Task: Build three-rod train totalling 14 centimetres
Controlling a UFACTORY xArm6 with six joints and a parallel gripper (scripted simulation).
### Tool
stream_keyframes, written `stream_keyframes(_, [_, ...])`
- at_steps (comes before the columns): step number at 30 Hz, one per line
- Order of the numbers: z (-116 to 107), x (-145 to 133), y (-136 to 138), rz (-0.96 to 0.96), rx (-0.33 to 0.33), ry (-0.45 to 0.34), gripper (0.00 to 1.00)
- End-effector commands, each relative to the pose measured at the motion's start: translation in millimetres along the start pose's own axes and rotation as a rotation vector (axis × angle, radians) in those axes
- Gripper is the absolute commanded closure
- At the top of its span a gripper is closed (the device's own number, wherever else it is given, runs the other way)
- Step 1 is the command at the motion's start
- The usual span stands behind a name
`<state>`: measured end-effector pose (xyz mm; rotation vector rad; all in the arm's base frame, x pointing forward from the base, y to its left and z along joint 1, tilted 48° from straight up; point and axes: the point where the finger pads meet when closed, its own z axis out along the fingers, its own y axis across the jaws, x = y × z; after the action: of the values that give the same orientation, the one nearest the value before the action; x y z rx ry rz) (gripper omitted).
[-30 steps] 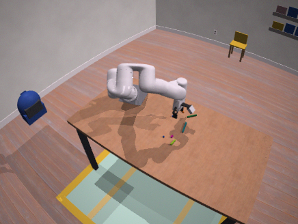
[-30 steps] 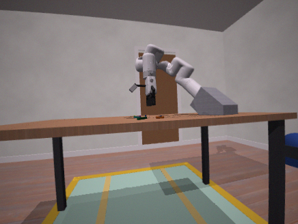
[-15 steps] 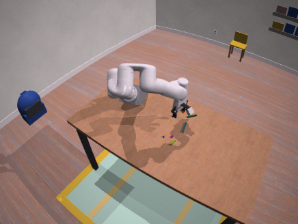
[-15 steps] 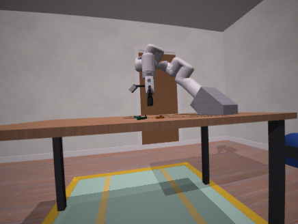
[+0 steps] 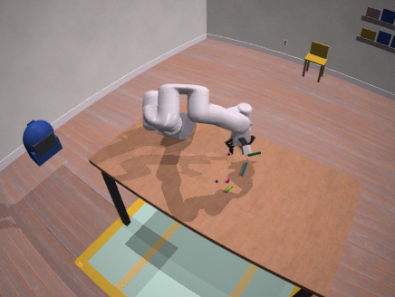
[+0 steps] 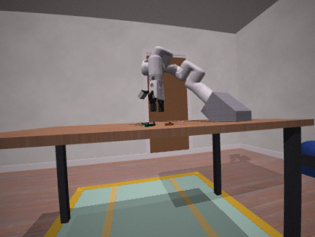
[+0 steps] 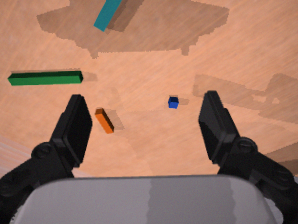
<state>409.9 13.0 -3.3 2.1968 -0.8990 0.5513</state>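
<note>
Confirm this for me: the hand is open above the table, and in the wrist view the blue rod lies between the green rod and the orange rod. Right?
Not quite: the wrist view shows the blue rod to the right of both the green rod and the orange rod. The hand is open above the table, as you say.

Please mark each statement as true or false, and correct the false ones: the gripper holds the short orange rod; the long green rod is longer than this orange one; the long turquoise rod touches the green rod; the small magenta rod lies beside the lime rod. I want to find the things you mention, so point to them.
1. The gripper holds the short orange rod. False: the black two-finger gripper (image 5: pixel 237 148) (image 6: pixel 157 110) (image 7: pixel 144 106) is open; the short orange rod (image 6: pixel 169 124) (image 7: pixel 104 121) lies on the table.
2. The long green rod (image 5: pixel 255 154) (image 6: pixel 148 124) (image 7: pixel 46 78) is longer than the orange rod. True.
3. The long turquoise rod touches the green rod. False: a gap separates them.
4. The small magenta rod (image 5: pixel 227 181) lies beside the lime rod (image 5: pixel 229 188). True.
</note>
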Motion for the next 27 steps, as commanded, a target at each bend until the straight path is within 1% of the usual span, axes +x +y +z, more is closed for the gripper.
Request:
stream_keyframes(1, [-1,1,-5,0.168,0.005,0.010,0.00])
stream_keyframes(12, [-1,2,-14,0.531,0.007,0.009,0.00])
stream_keyframes(14, [-1,2,-14,0.531,0.007,0.009,0.00])
stream_keyframes(15, [-1,3,-16,0.615,0.007,0.009,0.00])
stream_keyframes(27, [-2,3,-25,0.993,0.009,0.007,0.00])
